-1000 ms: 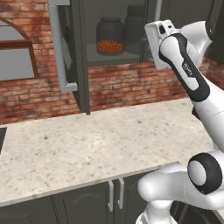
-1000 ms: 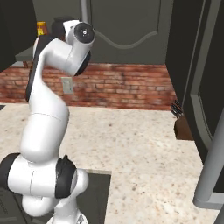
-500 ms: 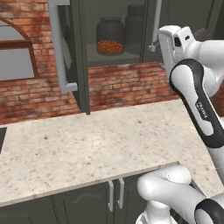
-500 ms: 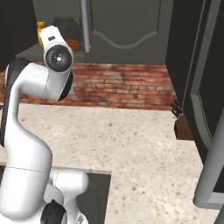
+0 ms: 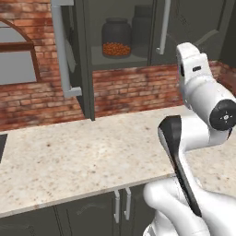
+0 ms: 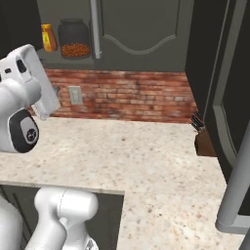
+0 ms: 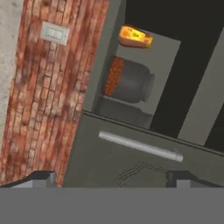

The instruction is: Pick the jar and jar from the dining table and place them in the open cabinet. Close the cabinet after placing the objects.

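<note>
Since both jars sit shelved, granule jar (image 5: 116, 38) beside what looks like the frosted jar (image 5: 143, 24), the gripper (image 7: 111, 177) (jaws apart, empty) faces the cabinet (image 7: 144, 162) door for closing.

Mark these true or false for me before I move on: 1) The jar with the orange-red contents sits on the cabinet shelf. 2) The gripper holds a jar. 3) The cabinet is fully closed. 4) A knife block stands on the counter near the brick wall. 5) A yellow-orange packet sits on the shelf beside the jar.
1) True: the jar stands on the shelf of the cabinet.
2) False: the gripper is open and empty, facing a cabinet door.
3) False: one door stands open, so the shelf shows.
4) True: the knife block stands on the counter.
5) True: the packet sits beside the jar.
</note>
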Controlling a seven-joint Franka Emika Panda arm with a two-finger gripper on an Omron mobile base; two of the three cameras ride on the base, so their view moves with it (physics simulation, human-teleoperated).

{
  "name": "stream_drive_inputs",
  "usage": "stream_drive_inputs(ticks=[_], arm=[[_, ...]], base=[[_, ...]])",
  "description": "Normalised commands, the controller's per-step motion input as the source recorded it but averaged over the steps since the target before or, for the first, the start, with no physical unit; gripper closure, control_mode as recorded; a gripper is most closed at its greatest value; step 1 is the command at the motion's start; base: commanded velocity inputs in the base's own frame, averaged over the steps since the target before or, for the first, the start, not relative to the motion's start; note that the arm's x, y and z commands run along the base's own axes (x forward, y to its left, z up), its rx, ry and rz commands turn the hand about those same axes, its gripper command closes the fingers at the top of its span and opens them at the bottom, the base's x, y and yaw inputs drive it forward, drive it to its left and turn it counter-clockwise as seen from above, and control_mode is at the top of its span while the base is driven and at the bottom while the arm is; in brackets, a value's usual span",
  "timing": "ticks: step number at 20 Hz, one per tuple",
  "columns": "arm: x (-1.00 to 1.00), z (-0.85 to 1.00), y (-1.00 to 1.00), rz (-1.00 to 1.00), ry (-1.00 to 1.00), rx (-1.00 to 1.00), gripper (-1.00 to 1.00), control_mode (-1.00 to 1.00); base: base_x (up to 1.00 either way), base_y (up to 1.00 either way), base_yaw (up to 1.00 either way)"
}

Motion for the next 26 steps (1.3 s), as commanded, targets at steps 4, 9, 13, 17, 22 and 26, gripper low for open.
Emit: stream_drive_inputs(ticks=[4,9,13,17,22,26], arm=[[-0.92,0.00,0.15,-0.57,-0.26,0.00,-1.00,-1.00],[-0.85,0.00,0.14,-0.53,-0.24,0.00,-1.00,-1.00],[-0.50,0.00,0.60,-0.32,-0.07,0.00,-1.00,-1.00],[-0.66,0.00,0.73,-0.26,-0.04,0.00,-1.00,-1.00],[-0.60,-0.05,0.90,-0.18,0.00,0.00,-1.00,-1.00],[-0.51,-0.09,0.95,-0.14,0.00,0.00,-1.00,-1.00]], base=[[0.00,0.00,0.00],[0.00,0.00,0.00],[0.00,0.00,0.00],[0.00,0.00,0.00],[0.00,0.00,0.00],[0.00,0.00,0.00]])
